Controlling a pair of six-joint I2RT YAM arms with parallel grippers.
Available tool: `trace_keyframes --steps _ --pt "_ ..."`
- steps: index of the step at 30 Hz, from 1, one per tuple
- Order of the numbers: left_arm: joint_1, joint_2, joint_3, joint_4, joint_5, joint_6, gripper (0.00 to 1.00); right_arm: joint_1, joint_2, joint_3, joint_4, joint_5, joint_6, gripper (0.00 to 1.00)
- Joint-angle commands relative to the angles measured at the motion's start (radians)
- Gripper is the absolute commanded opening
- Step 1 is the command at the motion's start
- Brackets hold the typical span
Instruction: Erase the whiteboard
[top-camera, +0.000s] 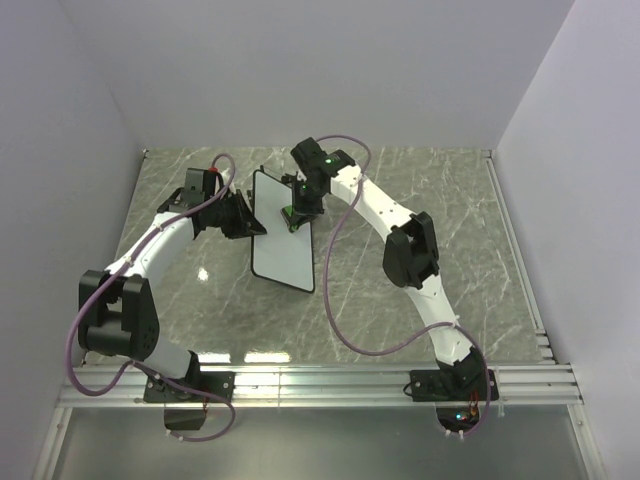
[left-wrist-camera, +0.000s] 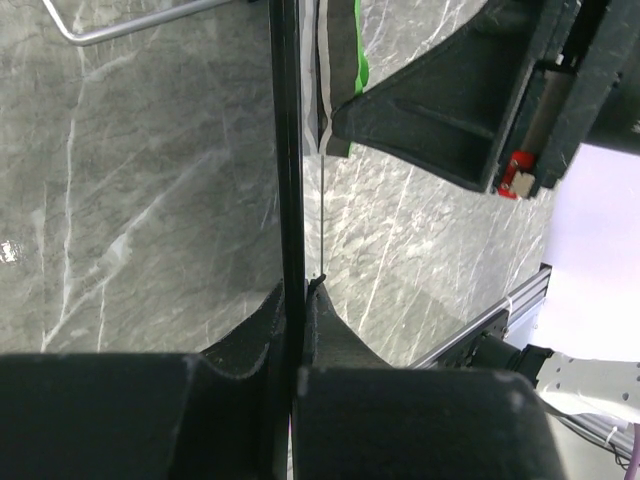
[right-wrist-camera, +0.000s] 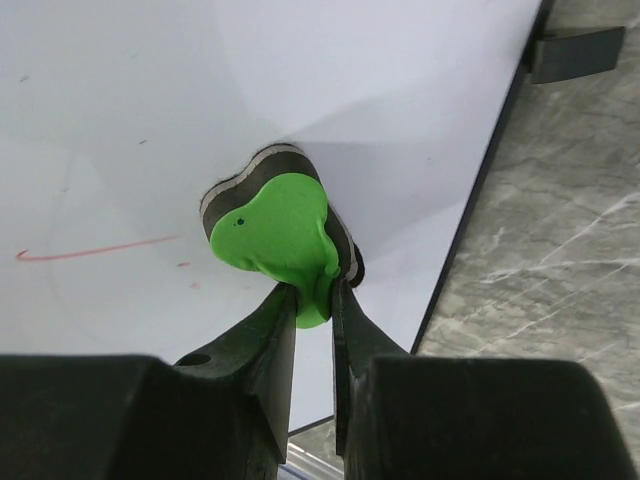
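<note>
The whiteboard (top-camera: 285, 262) is propped up on the marble table, white with a thin black frame. My left gripper (top-camera: 251, 219) is shut on its left edge; in the left wrist view the frame (left-wrist-camera: 287, 150) runs edge-on between the closed fingers (left-wrist-camera: 335, 330). My right gripper (right-wrist-camera: 315, 290) is shut on the green eraser (right-wrist-camera: 275, 228), whose felt side presses flat against the board face (right-wrist-camera: 200, 100). A faint red stroke (right-wrist-camera: 95, 249) and a few red specks lie just left of the eraser. From above, the right gripper (top-camera: 297, 213) is over the board's upper half.
A black stand foot (right-wrist-camera: 575, 50) sticks out past the board's edge. A wire leg (left-wrist-camera: 120, 30) shows behind the board. Aluminium rails (top-camera: 320, 385) run along the near table edge, and walls close in the left, back and right sides.
</note>
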Motion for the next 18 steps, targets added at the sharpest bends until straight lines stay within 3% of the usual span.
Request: trace_keyframes --steps 1,18 --pt "-0.097 0.082 -0.026 0.009 0.061 0.048 0.00 0.134 0.010 0.040 0.106 -0.192 0.027 0.00" --pt "-0.163 0.090 -0.033 -0.020 0.064 0.107 0.00 0.138 -0.030 0.103 0.299 -0.312 0.047 0.00"
